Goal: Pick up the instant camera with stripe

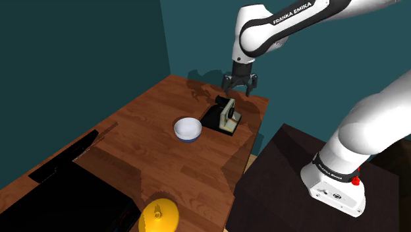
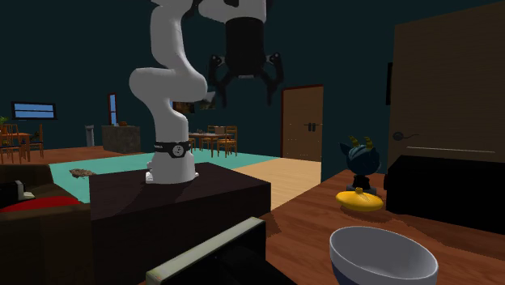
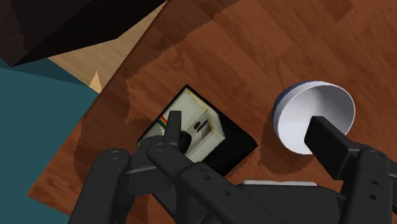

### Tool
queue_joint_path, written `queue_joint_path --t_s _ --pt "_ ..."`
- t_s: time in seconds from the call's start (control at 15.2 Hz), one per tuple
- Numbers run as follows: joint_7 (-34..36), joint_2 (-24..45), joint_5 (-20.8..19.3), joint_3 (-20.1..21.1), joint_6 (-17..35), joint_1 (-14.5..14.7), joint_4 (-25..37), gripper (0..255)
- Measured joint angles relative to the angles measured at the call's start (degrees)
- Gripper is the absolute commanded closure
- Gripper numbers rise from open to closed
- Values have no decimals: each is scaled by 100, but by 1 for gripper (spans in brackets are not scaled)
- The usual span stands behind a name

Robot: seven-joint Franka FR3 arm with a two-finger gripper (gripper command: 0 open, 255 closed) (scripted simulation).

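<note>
The instant camera [image 1: 224, 117] is cream-fronted with a black body and a rainbow stripe, and it stands on the wooden table [image 1: 132, 132] near the far edge. My gripper [image 1: 240, 92] hangs open in the air above and slightly behind it, touching nothing. In the wrist view the camera [image 3: 197, 130] lies below the gripper [image 3: 251, 137], closer to one finger [image 3: 173, 130] than to the other, and the stripe runs along its side. From the second exterior view the gripper [image 2: 245, 99] is high up with its fingers spread, and the camera [image 2: 218, 259] sits in the foreground.
A white bowl [image 1: 188, 129] with a blue outside stands right beside the camera. A yellow lidded dish [image 1: 159, 216] and a large black box [image 1: 59, 198] sit at the table's near end. The dark stand [image 1: 296, 178] adjoins the table's edge.
</note>
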Motion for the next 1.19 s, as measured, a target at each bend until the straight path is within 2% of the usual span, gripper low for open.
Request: queue_joint_path --t_s 0.53,0.99,1.19 --pt "1883 1702 -514 99 1319 -392 465 0" --pt "3621 3172 -1086 -226 2146 -392 1127 0" --pt "3979 3546 -1183 -391 2337 -386 1314 0"
